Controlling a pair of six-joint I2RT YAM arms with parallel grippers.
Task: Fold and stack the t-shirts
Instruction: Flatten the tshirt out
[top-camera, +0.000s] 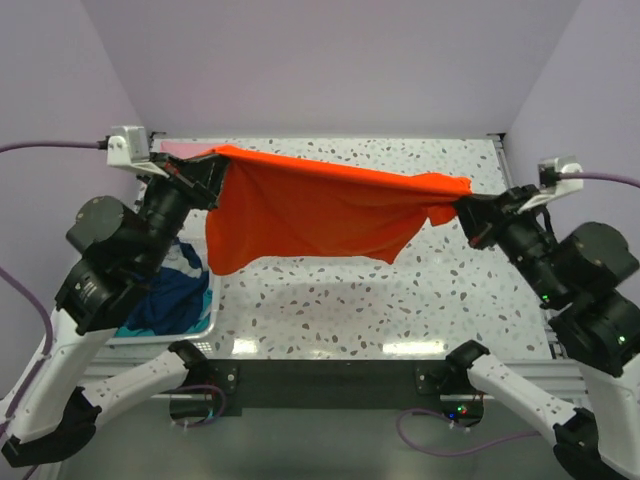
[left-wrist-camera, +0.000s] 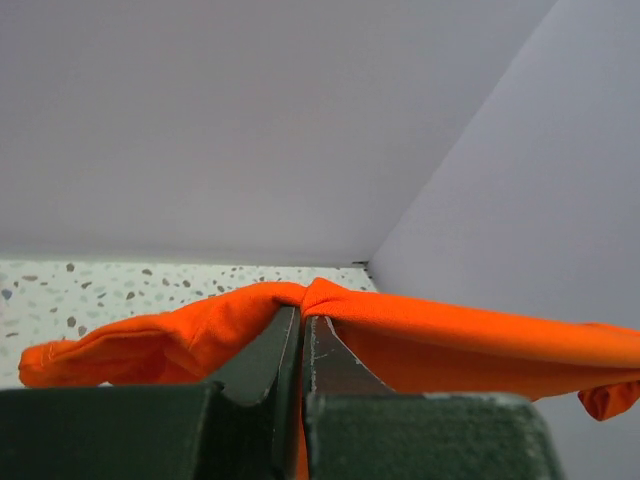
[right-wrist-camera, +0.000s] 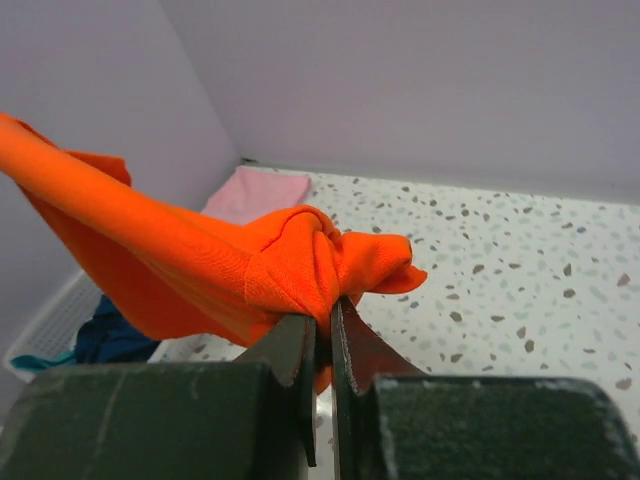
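Now | left fingers (left-wrist-camera: 255, 370) pinch orange t-shirt (top-camera: 310, 215) | right fingers (right-wrist-camera: 290, 352) pinch its other end | cloth stretched above table (top-camera: 450, 310)

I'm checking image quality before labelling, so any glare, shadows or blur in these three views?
Top view: two glare patches on the table near its front edge, a faint shadow beneath the orange t-shirt. Left wrist view: even light, left gripper soft close to the lens. Right wrist view: right gripper likewise soft, the cloth sharper.
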